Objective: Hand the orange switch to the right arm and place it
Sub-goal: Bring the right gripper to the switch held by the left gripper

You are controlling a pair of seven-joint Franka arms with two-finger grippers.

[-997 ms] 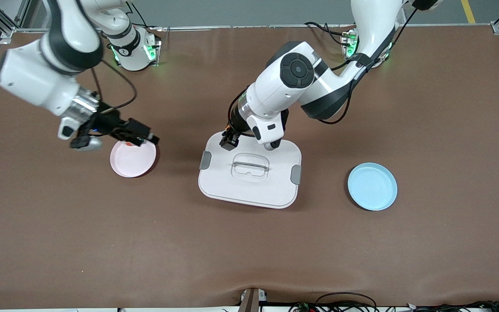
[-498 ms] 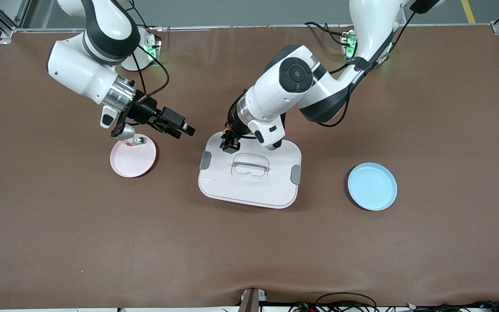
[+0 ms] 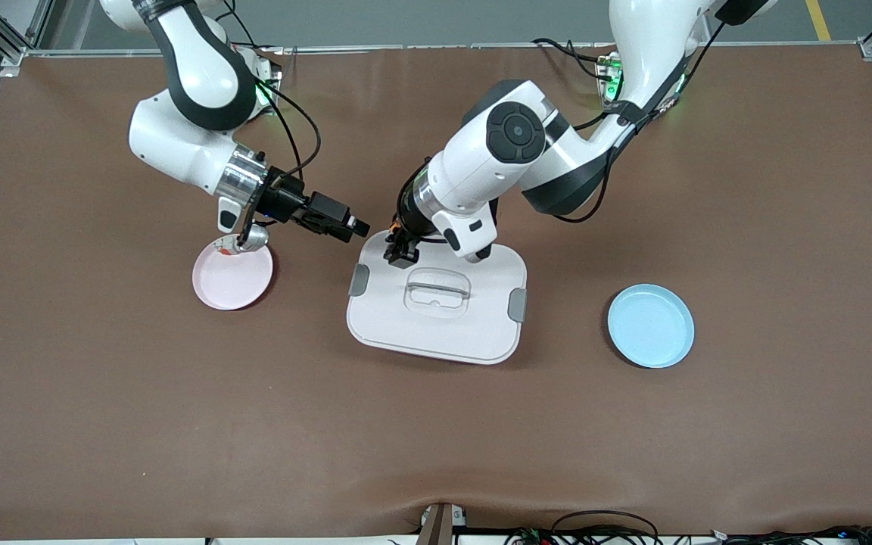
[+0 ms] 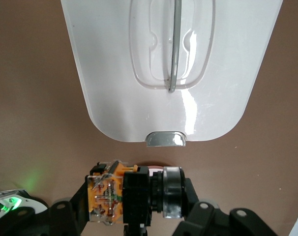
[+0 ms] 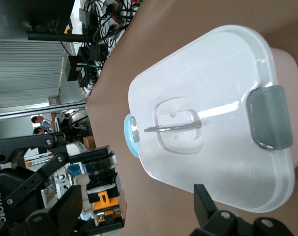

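The orange switch (image 4: 120, 195), with its orange block and black barrel, is clamped in my left gripper (image 4: 134, 209), which is shut on it. That left gripper (image 3: 400, 254) hangs over the white lidded container (image 3: 474, 325) at its corner toward the right arm's end. My right gripper (image 3: 354, 225) is open and points at the left gripper from a short way off, above the table beside the container. In the right wrist view the switch (image 5: 104, 199) shows close to one of my right gripper's (image 5: 139, 211) fingers (image 5: 65, 214) and well apart from the other.
A pink plate (image 3: 232, 281) lies toward the right arm's end, with a small silver-grey part (image 3: 222, 248) at its rim under the right wrist. A blue plate (image 3: 649, 327) lies toward the left arm's end. The container's grey clips (image 3: 517, 304) stick out.
My right arm has swung from over the pink plate toward the container, bringing its open gripper close to the left gripper. The left arm has barely moved and keeps hold of the switch.
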